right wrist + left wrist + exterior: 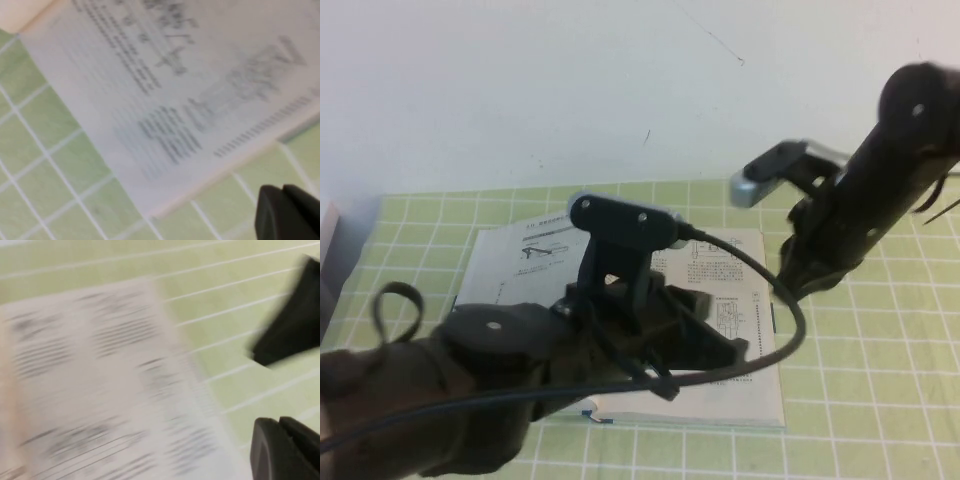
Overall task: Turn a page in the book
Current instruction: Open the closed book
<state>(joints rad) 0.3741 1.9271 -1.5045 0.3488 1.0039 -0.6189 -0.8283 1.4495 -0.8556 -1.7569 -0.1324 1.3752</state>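
overhead, left tool (725,345) over book (745,385), right tool (800,275) beside

Blurred book (100,390) on green mat (225,305)

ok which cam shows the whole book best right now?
The high view: the open book shows edge to edge on the green grid mat, though the left gripper covers its middle. Left wrist view gives a blurred page corner; right wrist view a sharper corner. The right gripper hangs beside its right edge.
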